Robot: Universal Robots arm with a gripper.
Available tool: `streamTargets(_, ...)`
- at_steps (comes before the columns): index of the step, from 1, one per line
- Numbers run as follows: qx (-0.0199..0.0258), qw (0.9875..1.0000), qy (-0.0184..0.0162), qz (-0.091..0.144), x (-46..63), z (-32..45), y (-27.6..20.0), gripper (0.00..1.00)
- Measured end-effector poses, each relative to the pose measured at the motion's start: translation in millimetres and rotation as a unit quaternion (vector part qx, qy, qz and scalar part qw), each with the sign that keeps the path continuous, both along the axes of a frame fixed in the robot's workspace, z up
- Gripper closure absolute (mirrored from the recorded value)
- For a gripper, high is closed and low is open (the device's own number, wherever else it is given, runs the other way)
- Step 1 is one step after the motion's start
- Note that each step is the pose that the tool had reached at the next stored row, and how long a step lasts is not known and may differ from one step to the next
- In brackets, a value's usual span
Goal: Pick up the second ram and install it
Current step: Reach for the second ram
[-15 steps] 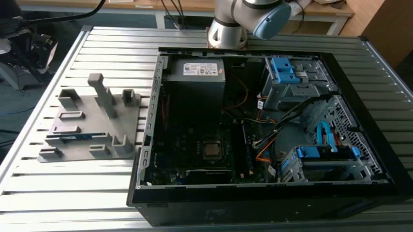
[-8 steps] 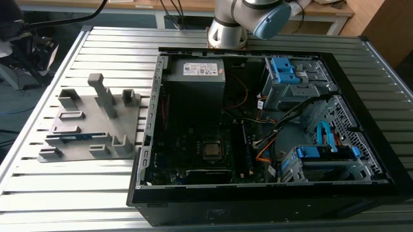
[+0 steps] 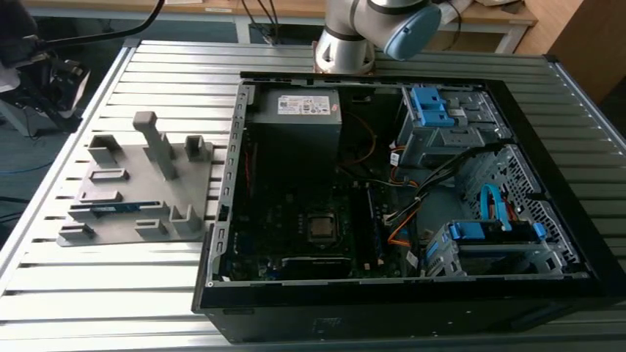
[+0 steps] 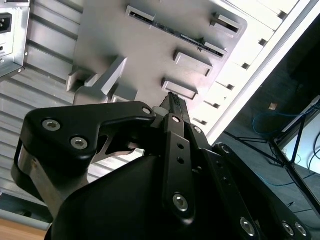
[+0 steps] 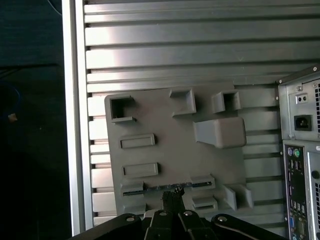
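Black angular end effector (image 5: 172, 195), tips together, above slim dark ram (image 5: 197, 185) in matte grey fixture (image 5: 165, 145).

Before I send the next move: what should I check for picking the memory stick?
1. The memory stick lies in the grey fixture: ok.
2. The gripper is lined up over the stick, judging by the first wrist view: ok.
3. The gripper is clear of the stick: ok.
4. The computer case is open and the board is exposed: ok.
5. A memory slot on the board is free: cannot tell.
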State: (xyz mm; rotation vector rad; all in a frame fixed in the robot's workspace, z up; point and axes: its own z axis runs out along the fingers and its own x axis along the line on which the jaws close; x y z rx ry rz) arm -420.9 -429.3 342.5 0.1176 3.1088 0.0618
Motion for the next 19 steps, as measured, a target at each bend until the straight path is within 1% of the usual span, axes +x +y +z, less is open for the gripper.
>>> streamTargets(8, -0.0026, 1.0000, 0.0000, 0.000, -0.3, -3.3, -0.9, 0.90)
streamTargets(19, -0.0082, 1.0000, 0.0000, 0.000, -0.5, -6.7, -1.4, 0.90)
